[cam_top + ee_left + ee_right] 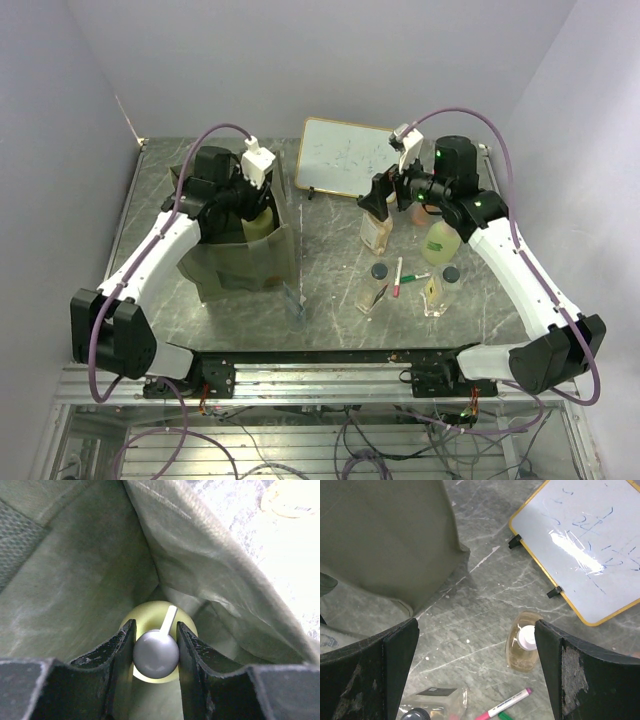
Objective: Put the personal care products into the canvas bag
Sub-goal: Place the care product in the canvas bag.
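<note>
1. Release step, left arm: the left gripper point(156, 626) is sunk inside the canvas bag point(75, 580). Its jaws are partly closed and pinch the white cap point(156, 655) of the yellow-green bottle point(145, 612) from both sides.
2. Location: the bottle hangs low in a corner of the bag, close to where two fabric walls meet. We cannot tell whether its base touches the bag floor, since its own body hides that contact.
3. Orientation: we look straight down on the cap, so we read the long axis as vertical, cap up and base down. The thin spout on the cap points toward the corner seam.
4. Good practice, in our judgement: lower until the base bears on the floor and open the jaws only enough to clear the cap. Then lift straight along the bottle's axis, so that nothing snags the spout or drags the soft wall.
5. Right arm: the right gripper point(476, 625) has its jaws spread fully and holds nothing. It hovers above the desk point(485, 580) over the clear amber bottle point(520, 652), near the whiteboard point(580, 545).
</note>
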{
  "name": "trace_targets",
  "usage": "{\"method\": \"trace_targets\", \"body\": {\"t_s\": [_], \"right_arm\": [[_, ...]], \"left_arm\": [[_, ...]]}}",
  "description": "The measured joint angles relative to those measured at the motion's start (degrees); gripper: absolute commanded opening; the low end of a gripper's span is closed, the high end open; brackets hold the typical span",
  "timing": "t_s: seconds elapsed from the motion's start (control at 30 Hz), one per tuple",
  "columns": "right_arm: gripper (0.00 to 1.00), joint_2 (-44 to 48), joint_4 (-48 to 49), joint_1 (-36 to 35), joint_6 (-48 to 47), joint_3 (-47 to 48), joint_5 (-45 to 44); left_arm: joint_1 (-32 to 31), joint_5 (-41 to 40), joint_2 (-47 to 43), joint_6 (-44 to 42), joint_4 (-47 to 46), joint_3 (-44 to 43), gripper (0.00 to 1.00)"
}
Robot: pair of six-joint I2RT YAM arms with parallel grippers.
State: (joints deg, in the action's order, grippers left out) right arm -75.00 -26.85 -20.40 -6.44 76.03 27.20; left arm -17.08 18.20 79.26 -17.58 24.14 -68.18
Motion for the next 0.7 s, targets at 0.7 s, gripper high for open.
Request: {"method": "trace_targets", "body": {"t_s": [0.7], "right_arm": [[1.00, 2.23, 0.00, 4.09, 0.04, -2.73, -0.22]], "left_arm": [[-0.37, 2.75, 4.87, -0.17, -3.58, 4.26, 0.07]]}}
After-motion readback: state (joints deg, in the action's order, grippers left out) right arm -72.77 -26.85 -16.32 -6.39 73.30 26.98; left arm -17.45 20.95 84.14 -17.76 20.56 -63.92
